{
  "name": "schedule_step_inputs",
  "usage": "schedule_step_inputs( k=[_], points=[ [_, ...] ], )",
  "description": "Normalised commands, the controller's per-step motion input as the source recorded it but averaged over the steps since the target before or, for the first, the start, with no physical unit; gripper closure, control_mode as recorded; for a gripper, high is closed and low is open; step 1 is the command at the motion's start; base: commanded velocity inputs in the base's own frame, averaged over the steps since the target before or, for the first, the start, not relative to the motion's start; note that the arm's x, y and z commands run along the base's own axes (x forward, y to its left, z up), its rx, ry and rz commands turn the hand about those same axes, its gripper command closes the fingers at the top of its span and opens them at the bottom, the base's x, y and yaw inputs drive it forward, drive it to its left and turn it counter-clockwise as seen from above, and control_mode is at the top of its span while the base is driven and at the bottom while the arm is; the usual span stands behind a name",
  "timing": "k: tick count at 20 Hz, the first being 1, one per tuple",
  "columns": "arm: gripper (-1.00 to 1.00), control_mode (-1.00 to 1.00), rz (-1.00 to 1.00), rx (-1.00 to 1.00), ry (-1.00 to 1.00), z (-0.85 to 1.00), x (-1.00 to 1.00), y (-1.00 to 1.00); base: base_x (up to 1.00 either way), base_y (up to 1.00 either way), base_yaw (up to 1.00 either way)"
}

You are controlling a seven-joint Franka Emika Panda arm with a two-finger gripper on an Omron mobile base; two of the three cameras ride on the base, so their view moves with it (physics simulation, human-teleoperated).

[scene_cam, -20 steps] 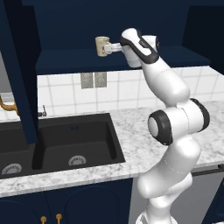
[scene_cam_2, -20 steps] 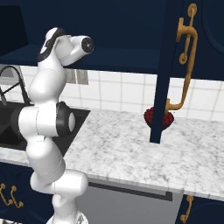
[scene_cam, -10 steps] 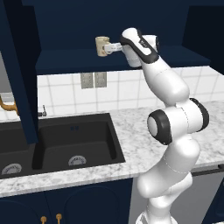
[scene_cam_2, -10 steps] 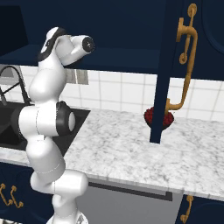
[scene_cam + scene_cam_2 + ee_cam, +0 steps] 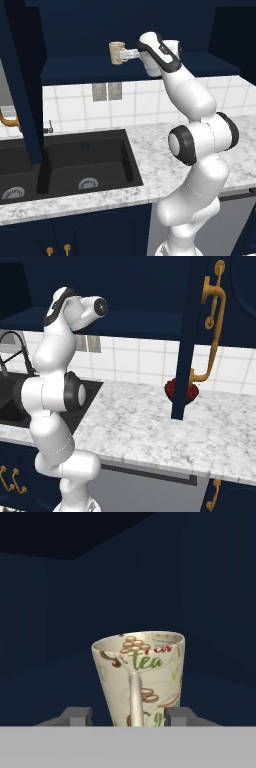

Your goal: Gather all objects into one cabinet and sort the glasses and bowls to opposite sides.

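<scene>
The cream mug (image 5: 117, 52) stands on the shelf of the navy wall cabinet (image 5: 75, 69), toward its left part. My gripper (image 5: 126, 54) reaches it from the right at shelf height. In the hand view the mug (image 5: 142, 672) has "tea" print and its handle faces me. It sits between my gripper's (image 5: 129, 716) fingertips: the right one touches its side and a narrow gap shows at the left one. The small dark bowl with red (image 5: 181, 391) rests on the counter, partly hidden by the open cabinet door (image 5: 187, 331).
A black double sink (image 5: 75, 162) sits in the marble counter (image 5: 150, 175) below the cabinet, with a faucet (image 5: 12, 348) at its far side. Another open navy door (image 5: 22, 85) hangs at the left. The door's gold handle (image 5: 212, 326) hangs above the bowl.
The arm and the mug stand where they were. The fingers have drawn in closer around the mug.
</scene>
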Motion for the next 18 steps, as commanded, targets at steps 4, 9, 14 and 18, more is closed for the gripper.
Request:
schedule_step_inputs(
  k=[4,9,14,18],
  points=[
    [1.00,-1.00,0.00,0.00,0.00,0.00,0.00,0.00,0.00,0.00,0.00],
    [1.00,-1.00,0.00,0.00,0.00,0.00,0.00,0.00,0.00,0.00,0.00],
    [1.00,-1.00,0.00,0.00,0.00,0.00,-0.03,-0.01,0.00,0.00,0.00],
    [1.00,-1.00,0.00,0.00,0.00,0.00,-0.51,-0.18,0.00,0.00,0.00]
  ],
)
